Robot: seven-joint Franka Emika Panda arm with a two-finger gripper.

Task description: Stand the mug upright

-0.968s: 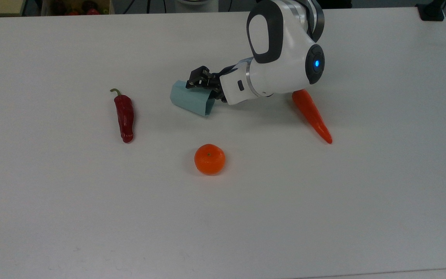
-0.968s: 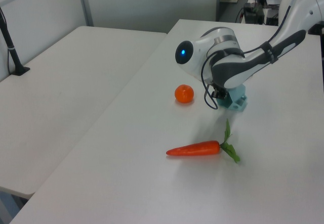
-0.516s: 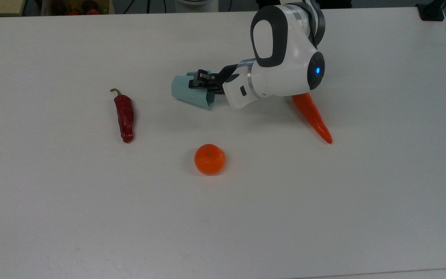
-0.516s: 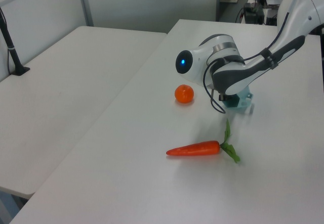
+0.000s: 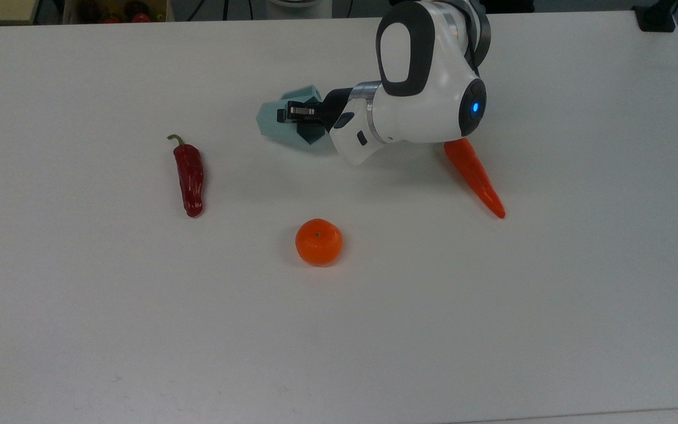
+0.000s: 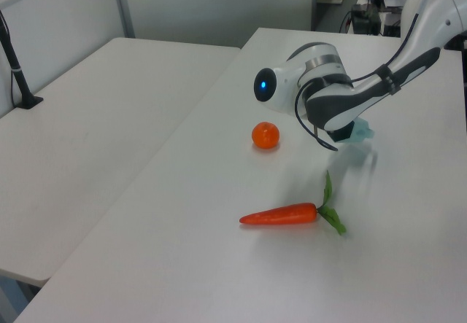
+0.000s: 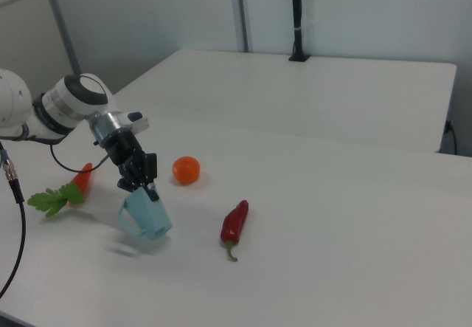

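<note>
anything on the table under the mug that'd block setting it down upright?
Nothing visible. The gripper holds the mug tilted just above bare table. The red chili, tangerine and carrot all lie apart from it.

No readable text — nothing printed shows in any view.
No letters, numbers, brands or signs can be made out on any surface — none on any object.

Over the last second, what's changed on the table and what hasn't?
The gripper, shut on the rim of the mug, has lifted it off the table and begun turning it; in the right view it hangs tilted above its shadow. In the top view it shifted slightly upward. The tangerine, chili pepper and carrot stayed put.
</note>
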